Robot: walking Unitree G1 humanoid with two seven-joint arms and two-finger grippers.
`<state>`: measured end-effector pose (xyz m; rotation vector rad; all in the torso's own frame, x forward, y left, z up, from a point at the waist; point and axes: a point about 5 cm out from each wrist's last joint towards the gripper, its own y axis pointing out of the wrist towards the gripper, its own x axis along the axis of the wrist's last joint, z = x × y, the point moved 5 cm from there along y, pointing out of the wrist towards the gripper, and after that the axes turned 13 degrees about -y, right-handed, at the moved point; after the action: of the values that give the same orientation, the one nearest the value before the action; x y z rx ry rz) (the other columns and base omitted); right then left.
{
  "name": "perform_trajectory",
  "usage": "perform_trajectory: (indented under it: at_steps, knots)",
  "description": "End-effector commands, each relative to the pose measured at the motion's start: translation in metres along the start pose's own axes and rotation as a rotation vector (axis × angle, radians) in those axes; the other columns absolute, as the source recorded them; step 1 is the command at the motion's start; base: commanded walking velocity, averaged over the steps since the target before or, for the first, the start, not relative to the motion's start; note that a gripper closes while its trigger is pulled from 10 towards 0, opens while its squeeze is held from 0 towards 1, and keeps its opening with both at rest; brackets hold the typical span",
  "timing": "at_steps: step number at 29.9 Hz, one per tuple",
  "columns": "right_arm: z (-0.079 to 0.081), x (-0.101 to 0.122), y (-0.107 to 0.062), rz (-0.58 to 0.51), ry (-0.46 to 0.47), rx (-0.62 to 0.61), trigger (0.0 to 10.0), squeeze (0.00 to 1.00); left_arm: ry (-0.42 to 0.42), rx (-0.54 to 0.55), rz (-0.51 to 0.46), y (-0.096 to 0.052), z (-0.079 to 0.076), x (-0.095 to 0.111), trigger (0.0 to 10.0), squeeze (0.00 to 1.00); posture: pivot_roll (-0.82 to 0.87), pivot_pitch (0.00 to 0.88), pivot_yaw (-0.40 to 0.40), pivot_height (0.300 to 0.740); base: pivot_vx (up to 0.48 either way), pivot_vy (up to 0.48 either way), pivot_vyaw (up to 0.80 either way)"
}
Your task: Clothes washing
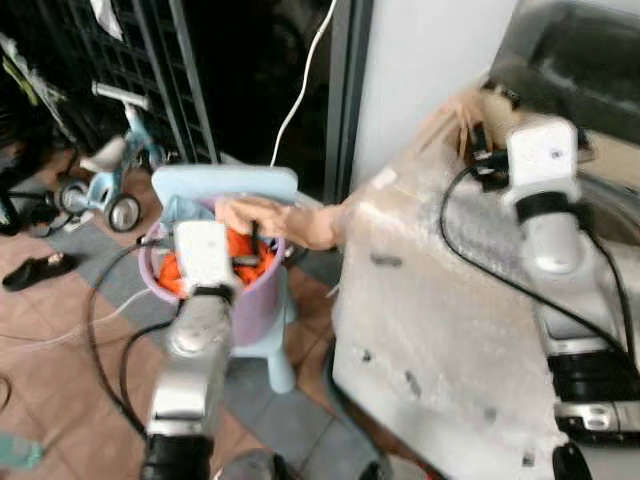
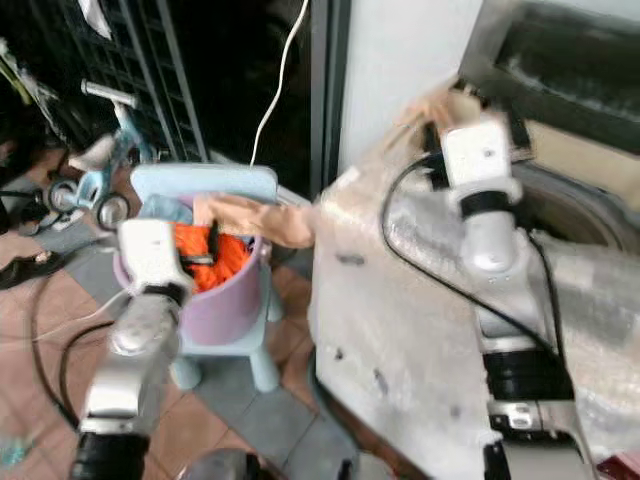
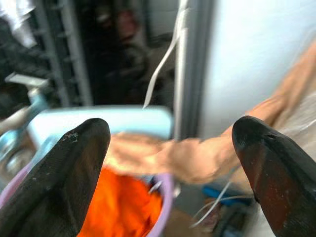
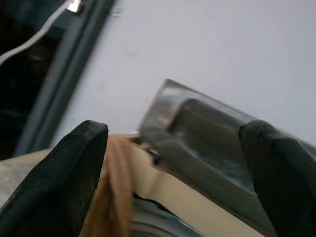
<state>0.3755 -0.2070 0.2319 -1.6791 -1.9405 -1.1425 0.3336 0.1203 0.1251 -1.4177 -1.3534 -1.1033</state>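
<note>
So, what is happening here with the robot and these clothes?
The robot is moving laundry. A long tan garment stretches from the purple basket, which holds orange clothes, across to the plastic-wrapped washing machine. The left gripper hangs over the basket with jaws open. The right gripper is up at the machine's top, jaws open, with the garment's other end beside it.

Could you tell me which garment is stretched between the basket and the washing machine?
The tan garment; the orange clothes stay bunched inside the purple basket.
</note>
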Motion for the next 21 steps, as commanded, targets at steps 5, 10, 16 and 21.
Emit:
perform_trajectory:
  at_steps: [5, 10, 16, 21]
  knots:
    - [0.008, 0.019, -0.001, -0.052, 0.008, 0.011, 10.0, 0.00, 0.016, 0.028, -0.009, 0.000, 0.010, 0.004, 10.0, 0.00, -0.02, 0.000, 0.007, 0.740, 0.000, 0.480, -0.76]
    - [0.013, 0.021, -0.004, -0.052, 0.011, 0.024, 10.0, 0.00, 0.014, 0.033, -0.012, -0.002, 0.012, 0.006, 10.0, 0.00, -0.02, 0.000, 0.006, 0.740, 0.000, 0.344, -0.61]
    - [0.024, 0.021, -0.012, -0.048, 0.023, 0.057, 10.0, 0.00, 0.013, 0.018, -0.015, -0.010, 0.015, 0.003, 10.0, 0.00, -0.01, 0.000, 0.005, 0.740, 0.000, 0.000, 0.00]
    - [0.039, 0.030, -0.015, -0.081, 0.024, 0.122, 10.0, 0.00, -0.012, 0.021, -0.002, -0.012, 0.015, 0.000, 10.0, 0.00, -0.02, 0.000, 0.007, 0.740, 0.000, 0.000, 0.00]
